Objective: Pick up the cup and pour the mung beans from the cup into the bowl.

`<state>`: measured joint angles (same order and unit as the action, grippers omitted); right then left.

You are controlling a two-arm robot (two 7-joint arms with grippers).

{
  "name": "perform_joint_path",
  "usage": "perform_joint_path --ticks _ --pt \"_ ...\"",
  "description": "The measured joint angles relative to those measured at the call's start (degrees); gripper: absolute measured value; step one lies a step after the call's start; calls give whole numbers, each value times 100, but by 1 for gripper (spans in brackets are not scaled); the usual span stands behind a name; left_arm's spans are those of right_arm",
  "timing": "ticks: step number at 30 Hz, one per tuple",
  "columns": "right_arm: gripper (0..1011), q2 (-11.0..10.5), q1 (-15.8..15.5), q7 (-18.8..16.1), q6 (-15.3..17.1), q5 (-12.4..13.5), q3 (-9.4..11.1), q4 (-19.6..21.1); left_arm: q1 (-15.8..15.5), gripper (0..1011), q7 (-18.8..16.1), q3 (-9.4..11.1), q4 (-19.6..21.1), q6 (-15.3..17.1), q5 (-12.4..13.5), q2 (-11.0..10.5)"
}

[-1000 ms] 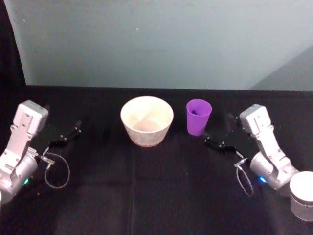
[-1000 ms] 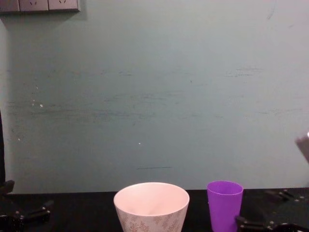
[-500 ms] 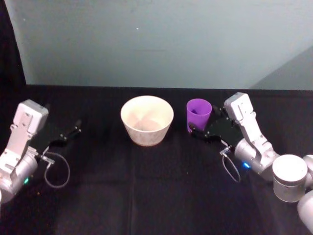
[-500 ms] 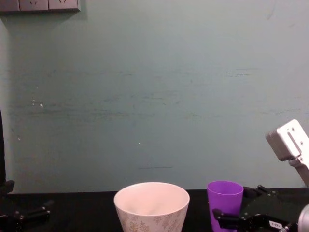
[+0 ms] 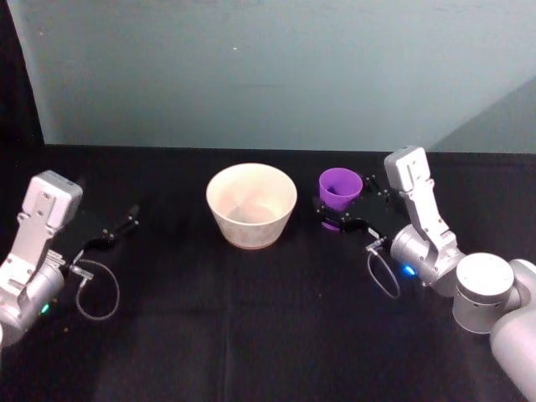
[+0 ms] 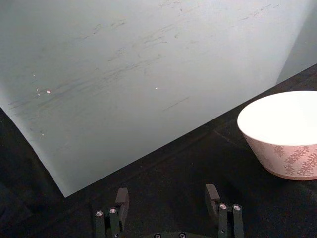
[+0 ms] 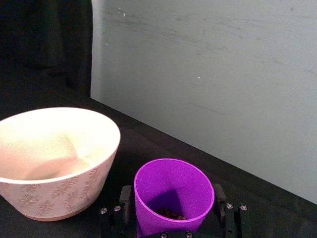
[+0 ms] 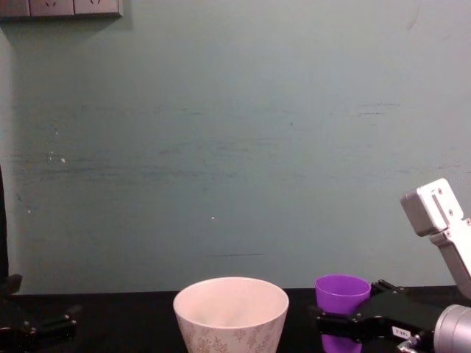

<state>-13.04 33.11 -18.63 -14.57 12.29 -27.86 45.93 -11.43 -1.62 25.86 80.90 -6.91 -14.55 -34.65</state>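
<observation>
Purple cup, beans inside, sits between the right hand's open fingers beside the bowl; left hand rests spread.

No text can be read; the white label on the right end effector is too small.

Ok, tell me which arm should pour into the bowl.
Right. The right tool is open around the cup, beans inside, just beside the bowl. The left tool sits open and empty on the bowl's far side, away from the cup.
</observation>
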Motion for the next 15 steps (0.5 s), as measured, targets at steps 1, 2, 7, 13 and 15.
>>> perform_joint_path --ticks 1,2,7,13,15 --pt "1003 16 10 -24 -14 5 12 -30 0 1011 0 0 0 0 0 0" --pt "1002 49 28 -58 -36 19 36 -90 0 1012 0 0 0 0 0 0" --pt "1003 123 68 -137 -68 30 98 -206 0 1011 0 0 0 0 0 0" --pt "969 194 77 -207 -96 35 195 -297 0 1011 0 0 0 0 0 0" --pt "907 209 77 -208 -94 24 225 -298 0 1011 0 0 0 0 0 0"
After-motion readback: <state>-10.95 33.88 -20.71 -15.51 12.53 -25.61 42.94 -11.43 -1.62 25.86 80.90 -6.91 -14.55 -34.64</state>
